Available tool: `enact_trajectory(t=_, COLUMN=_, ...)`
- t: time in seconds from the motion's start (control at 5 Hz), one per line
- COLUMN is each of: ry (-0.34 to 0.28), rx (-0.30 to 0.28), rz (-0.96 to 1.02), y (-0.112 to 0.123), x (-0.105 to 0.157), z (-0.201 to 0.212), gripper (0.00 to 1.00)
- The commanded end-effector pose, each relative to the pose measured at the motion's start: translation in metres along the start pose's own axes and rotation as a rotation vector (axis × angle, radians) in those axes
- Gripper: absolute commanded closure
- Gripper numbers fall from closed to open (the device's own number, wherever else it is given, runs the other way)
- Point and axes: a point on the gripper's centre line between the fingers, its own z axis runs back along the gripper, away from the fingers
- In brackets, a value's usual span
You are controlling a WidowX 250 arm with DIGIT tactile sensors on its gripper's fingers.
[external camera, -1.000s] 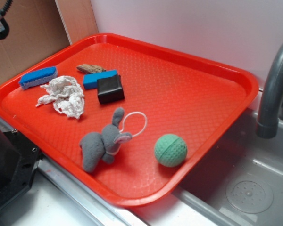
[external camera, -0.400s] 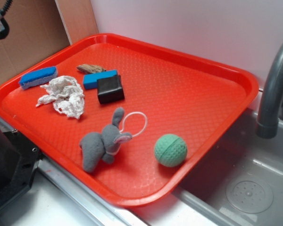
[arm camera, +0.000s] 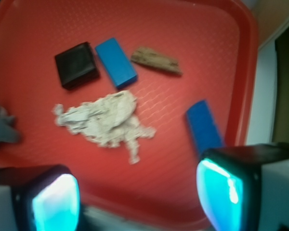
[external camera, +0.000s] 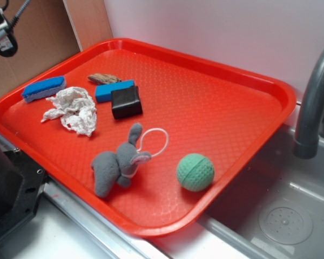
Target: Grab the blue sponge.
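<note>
Two lit pads framed the bottom of the wrist view, the jaws spread wide and holding nothing, so the gripper (arm camera: pixel 137 199) hung open over the near rim of the red tray (external camera: pixel 243 70). In the exterior view the arm's head at the top left corner had shifted slightly from a second before, while nothing on the tray had moved. The blue sponge (external camera: pixel 44 88) lay by the tray's left edge, just beside the crumpled white rag (external camera: pixel 71 110) and apart from the plain blue block (external camera: pixel 113 90). That small shift probably began the approach; descent and closing remained.
</note>
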Motion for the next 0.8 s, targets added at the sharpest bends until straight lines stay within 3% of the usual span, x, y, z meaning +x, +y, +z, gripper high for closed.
enact_trajectory(t=0.0, ry=-0.031, rx=0.088, rz=-0.154, y=0.046, x=0.008, z=-0.028, gripper=0.00)
enact_trajectory(t=0.2, ry=-0.014, rx=0.158, rz=-0.175, y=0.059, x=-0.002, z=-0.046, gripper=0.00)
enact_trajectory(t=0.6, ry=0.104, rx=0.138, rz=-0.201, y=0.053, x=-0.023, z=-0.096, gripper=0.00)
